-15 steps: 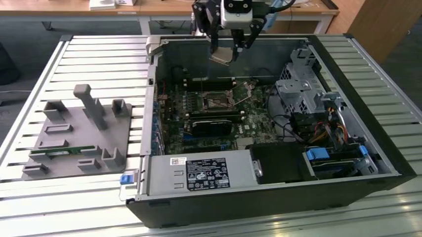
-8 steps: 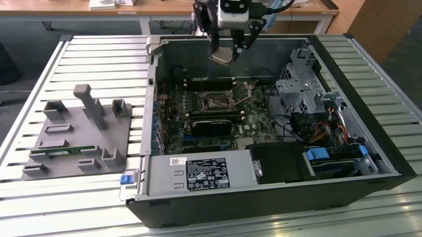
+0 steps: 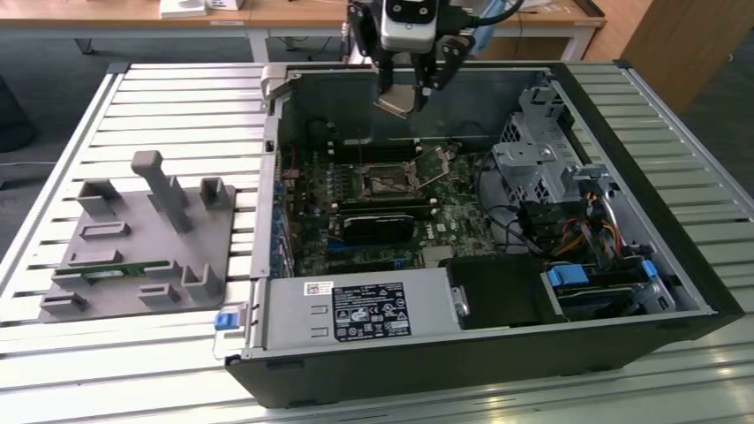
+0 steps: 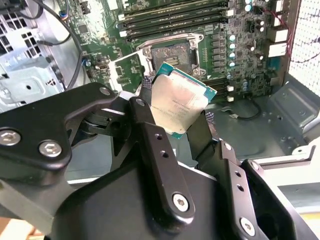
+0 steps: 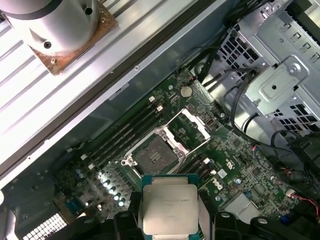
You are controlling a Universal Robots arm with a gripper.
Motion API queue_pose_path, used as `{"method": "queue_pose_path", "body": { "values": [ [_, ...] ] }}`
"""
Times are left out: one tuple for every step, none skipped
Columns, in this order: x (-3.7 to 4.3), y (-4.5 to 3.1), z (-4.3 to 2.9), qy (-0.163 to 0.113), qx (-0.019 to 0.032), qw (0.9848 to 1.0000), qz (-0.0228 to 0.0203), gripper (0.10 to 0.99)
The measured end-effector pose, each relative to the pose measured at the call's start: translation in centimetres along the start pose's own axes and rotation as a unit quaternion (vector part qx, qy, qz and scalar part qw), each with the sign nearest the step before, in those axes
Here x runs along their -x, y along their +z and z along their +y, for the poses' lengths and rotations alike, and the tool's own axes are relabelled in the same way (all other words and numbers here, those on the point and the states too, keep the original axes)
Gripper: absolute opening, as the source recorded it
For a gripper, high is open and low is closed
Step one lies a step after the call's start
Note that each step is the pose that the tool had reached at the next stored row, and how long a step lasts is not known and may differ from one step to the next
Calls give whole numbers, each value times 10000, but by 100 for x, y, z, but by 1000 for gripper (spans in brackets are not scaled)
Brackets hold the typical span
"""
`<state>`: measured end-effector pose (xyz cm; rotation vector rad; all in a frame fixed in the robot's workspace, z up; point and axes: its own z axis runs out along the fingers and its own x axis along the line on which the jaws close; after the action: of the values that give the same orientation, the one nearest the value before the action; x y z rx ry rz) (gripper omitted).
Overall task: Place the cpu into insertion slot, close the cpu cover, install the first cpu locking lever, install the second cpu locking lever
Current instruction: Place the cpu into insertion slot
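Observation:
My gripper [image 3: 407, 88] hangs over the far wall of the open computer case, shut on the cpu [image 3: 397, 102]. In both wrist views the cpu [image 4: 180, 102] [image 5: 167, 207] is a pale metallic square on a green carrier edge, pinched by its two sides between the black fingers [image 4: 150, 135] [image 5: 131, 212]. The insertion slot [image 5: 152, 155] [image 4: 172, 54] [image 3: 383, 181] lies below on the green board, its dark centre bare. The cpu cover [image 5: 192, 127] stands flipped open beside the slot. The cpu is well above the slot and apart from it.
Narrow memory slots [image 5: 125, 132] run beside the socket. A black graphics card [image 3: 377, 225] lies nearer the case's front, with a metal drive cage [image 3: 536, 168] and cables at the exterior view's right. A grey fixture [image 3: 141, 238] sits on the slatted table at the exterior view's left.

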<state>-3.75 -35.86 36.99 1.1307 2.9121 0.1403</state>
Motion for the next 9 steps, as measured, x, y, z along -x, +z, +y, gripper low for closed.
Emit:
{"method": "queue_pose_path", "body": {
  "values": [
    [0,0,0,48,0,10000,-5,529],
    [0,1,0,98,1,10000,-10,529],
    [0,2,0,147,1,9999,-14,529],
    [0,2,0,199,1,9998,-20,529],
    [0,2,-1,250,2,9997,-25,529],
    [-1,3,-1,303,3,9995,-30,529],
    [-1,3,-1,355,3,9994,-35,529],
    [-1,4,-1,408,3,9992,-40,529],
    [-1,4,-1,460,4,9989,-45,529]
  ]
}}
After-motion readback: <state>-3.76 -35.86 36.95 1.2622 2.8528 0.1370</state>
